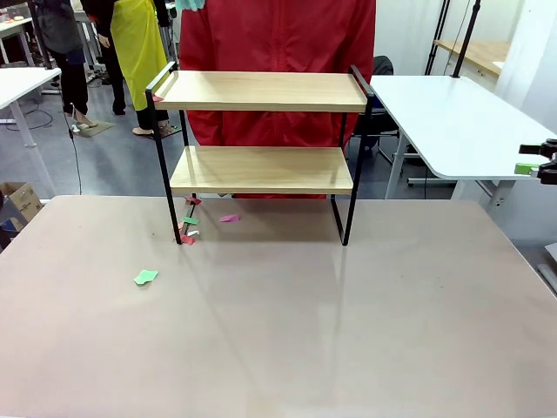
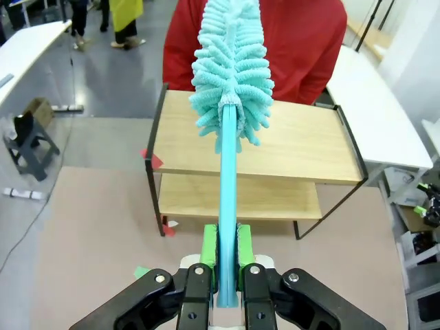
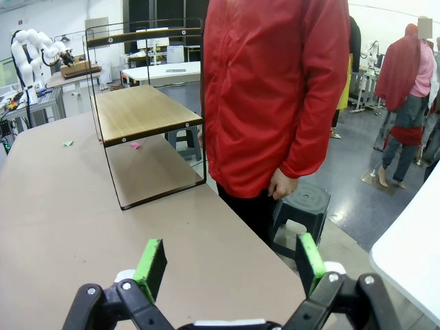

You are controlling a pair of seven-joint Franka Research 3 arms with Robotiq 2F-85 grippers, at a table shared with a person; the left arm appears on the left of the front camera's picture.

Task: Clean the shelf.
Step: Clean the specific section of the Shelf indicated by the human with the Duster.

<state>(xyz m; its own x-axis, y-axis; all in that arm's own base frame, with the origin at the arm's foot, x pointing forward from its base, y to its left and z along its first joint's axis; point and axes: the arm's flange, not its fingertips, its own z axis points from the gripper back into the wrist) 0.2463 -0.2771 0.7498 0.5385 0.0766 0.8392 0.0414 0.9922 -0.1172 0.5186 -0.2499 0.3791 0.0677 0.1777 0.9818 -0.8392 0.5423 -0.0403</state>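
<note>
The shelf (image 1: 261, 131) stands at the table's far middle, two light wooden boards in a thin black frame. In the left wrist view my left gripper (image 2: 227, 249) is shut on the handle of a teal fluffy duster (image 2: 232, 69), whose head hangs above the shelf's top board (image 2: 295, 141). A red paper scrap (image 2: 155, 160) lies at that board's left corner. My right gripper (image 1: 538, 162) hovers open at the far right, off the table's edge, its green pads (image 3: 152, 265) wide apart and holding nothing. From there the shelf (image 3: 141, 113) shows farther off.
A person in a red jacket (image 1: 278, 52) stands right behind the shelf. Paper scraps lie on the table: a green one (image 1: 145, 277), a pink one (image 1: 229, 218) and a few by the shelf's left leg (image 1: 188, 228). A white table (image 1: 444, 122) stands at the right, a black stool (image 3: 302, 206) near the person.
</note>
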